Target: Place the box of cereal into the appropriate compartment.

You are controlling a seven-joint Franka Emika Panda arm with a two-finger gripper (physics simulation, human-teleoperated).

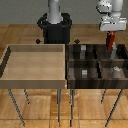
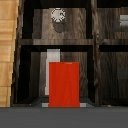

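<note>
In the exterior view, the box of cereal (image 1: 112, 39) is seen as a small, slim red box held upright, with darker markings faintly visible on its face. It is pinched between the fingers of the gripper (image 1: 112, 34), which are pressed against its sides, and it hangs above the rear right part of the dark compartment tray (image 1: 71, 74), towards the exterior view's right. The dark wooden tray is divided into several compartments; small grey blocks (image 1: 84, 73) are seen in some of them. Just beside it, on the exterior view's left, a light wooden tray (image 1: 35, 80) with a pale floor is set. Both trays are carried on thin metal legs (image 1: 60, 106) over a wooden plank floor (image 1: 40, 107). The black robot base (image 1: 54, 29) is seen behind the trays.

In the wrist view, the box of cereal (image 2: 64, 84) is shown as a plain bright red rectangle, over a dark compartment (image 2: 35, 70) bounded by dark wooden dividers. A small pale round object (image 2: 58, 16) lies in the neighbouring compartment beyond. A strip of the light plank floor (image 2: 7, 50) is visible along one edge
</note>
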